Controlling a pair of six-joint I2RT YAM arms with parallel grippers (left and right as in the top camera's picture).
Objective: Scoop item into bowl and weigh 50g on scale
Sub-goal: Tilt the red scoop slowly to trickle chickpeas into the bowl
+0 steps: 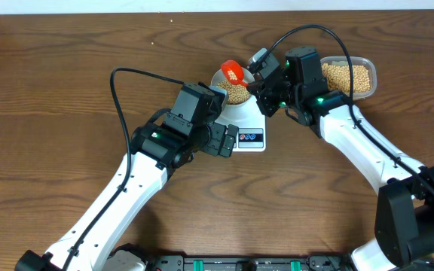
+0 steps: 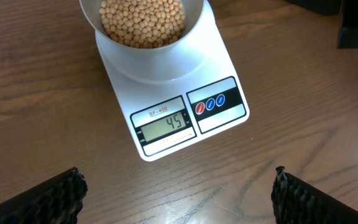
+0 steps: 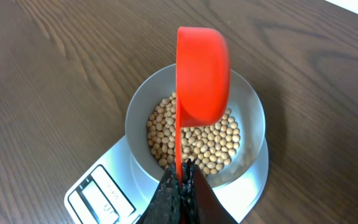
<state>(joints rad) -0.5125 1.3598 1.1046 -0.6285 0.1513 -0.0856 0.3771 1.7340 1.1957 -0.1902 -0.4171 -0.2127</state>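
Note:
The pale bowl (image 1: 232, 86) stands on the white scale (image 1: 247, 128) and holds tan beans (image 1: 236, 92). In the left wrist view the scale's display (image 2: 165, 125) reads 45, with the bowl (image 2: 143, 22) above it. My right gripper (image 3: 180, 180) is shut on the handle of a red scoop (image 3: 202, 74), which is turned on its side over the bowl (image 3: 253, 106); the scoop also shows in the overhead view (image 1: 234, 71). My left gripper (image 2: 176, 193) is open and empty, well above the table just beside the scale.
A clear plastic tub (image 1: 349, 75) with more beans stands at the back right, behind my right arm. Black cables loop along both arms.

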